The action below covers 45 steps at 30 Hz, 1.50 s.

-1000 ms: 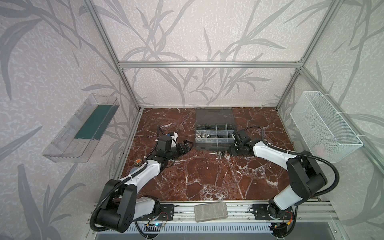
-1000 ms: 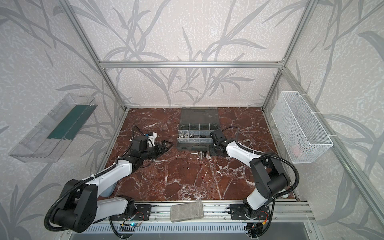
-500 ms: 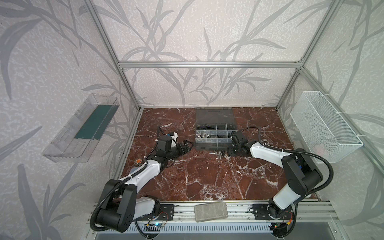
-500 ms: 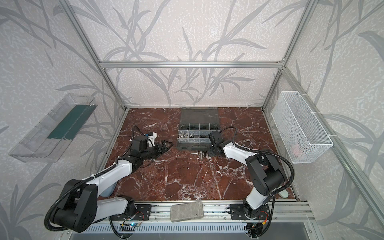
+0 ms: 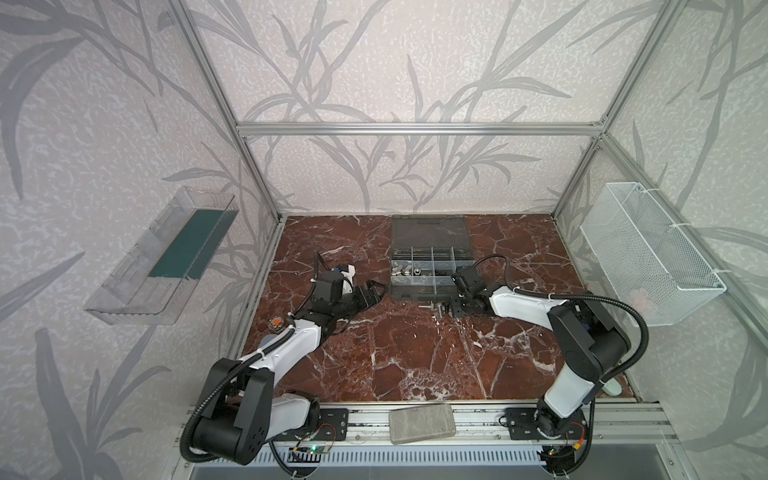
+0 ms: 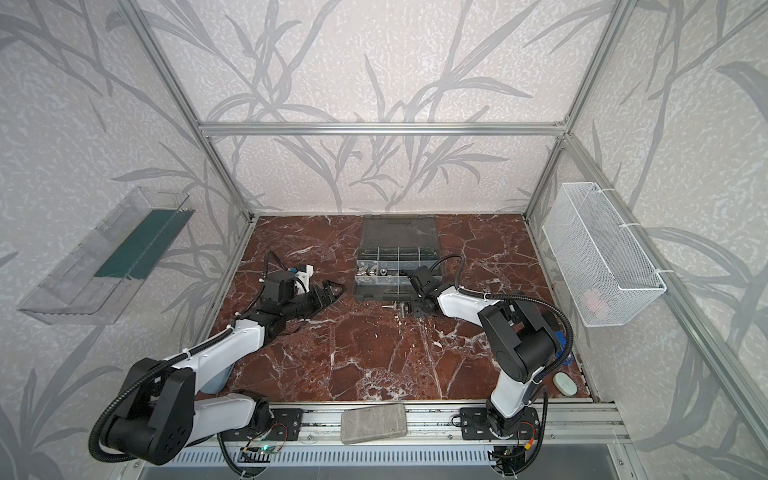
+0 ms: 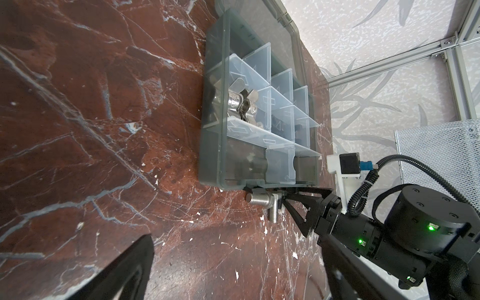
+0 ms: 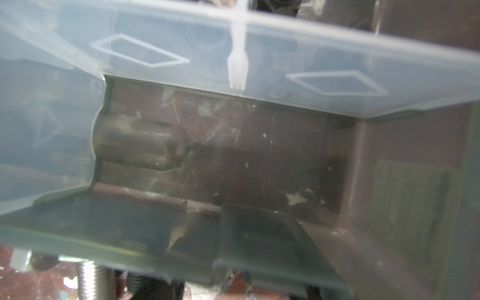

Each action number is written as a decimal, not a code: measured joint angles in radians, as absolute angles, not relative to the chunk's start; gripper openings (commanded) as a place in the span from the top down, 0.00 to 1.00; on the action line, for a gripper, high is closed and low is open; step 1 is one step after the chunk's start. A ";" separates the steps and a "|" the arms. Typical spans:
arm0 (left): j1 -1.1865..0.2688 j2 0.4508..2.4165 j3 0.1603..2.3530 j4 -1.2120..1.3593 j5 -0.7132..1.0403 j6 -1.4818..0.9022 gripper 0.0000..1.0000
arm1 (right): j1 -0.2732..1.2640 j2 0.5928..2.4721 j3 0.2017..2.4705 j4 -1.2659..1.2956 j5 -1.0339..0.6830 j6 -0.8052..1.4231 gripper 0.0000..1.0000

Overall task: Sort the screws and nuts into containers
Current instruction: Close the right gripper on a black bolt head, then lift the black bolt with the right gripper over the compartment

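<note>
Because the right gripper (image 7: 284, 195) is tucked against the front wall of the organizer case (image 7: 211, 135), it has that edge hard on one side and bare marble table (image 5: 415, 357) open on the other. Its jaws stand partly apart, gripping nothing I can make out. Two silver screws (image 7: 263, 201) lie crossed on the table just past its fingertips, close under the case's front edge. The left gripper (image 5: 374, 291) rests wide open near the case's left end, holding nothing. Winged nuts (image 7: 240, 104) sit in one cell.
</note>
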<state>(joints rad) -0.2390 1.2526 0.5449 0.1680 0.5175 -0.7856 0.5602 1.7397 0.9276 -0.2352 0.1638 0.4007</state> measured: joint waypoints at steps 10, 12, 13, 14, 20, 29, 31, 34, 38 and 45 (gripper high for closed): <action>-0.237 1.252 0.545 0.166 0.517 -0.785 0.02 | 0.560 1.743 0.928 -0.227 0.175 0.419 0.58; -0.235 1.252 0.545 0.165 0.517 -0.786 0.02 | 0.560 1.744 0.928 -0.222 0.176 0.421 0.66; -0.235 1.252 0.545 0.165 0.517 -0.786 0.02 | 0.561 1.744 0.928 -0.221 0.176 0.421 0.69; -0.235 1.252 0.545 0.165 0.517 -0.786 0.02 | 0.561 1.744 0.928 -0.220 0.176 0.421 0.73; -0.234 1.252 0.545 0.165 0.517 -0.786 0.02 | 0.564 1.741 0.924 -0.212 0.182 0.422 0.87; -0.234 1.252 0.545 0.165 0.518 -0.786 0.01 | 0.563 1.628 0.876 -0.245 0.169 0.402 0.91; -0.234 1.252 0.545 0.165 0.517 -0.786 0.02 | 0.563 1.577 0.876 -0.265 0.164 0.387 0.92; -0.234 1.252 0.545 0.165 0.518 -0.786 0.02 | 0.563 1.499 0.878 -0.293 0.168 0.362 0.91; -0.234 1.252 0.545 0.165 0.518 -0.786 0.01 | 0.550 1.433 0.908 -0.327 0.172 0.316 0.91; -0.234 1.252 0.545 0.163 0.517 -0.785 0.01 | 0.421 1.447 1.040 -0.355 0.133 0.255 0.91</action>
<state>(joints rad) -0.2340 1.2522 0.5449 0.1635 0.5175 -0.7853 0.4213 1.4471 1.0397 -0.3546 0.1329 0.2554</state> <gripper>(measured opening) 0.985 0.341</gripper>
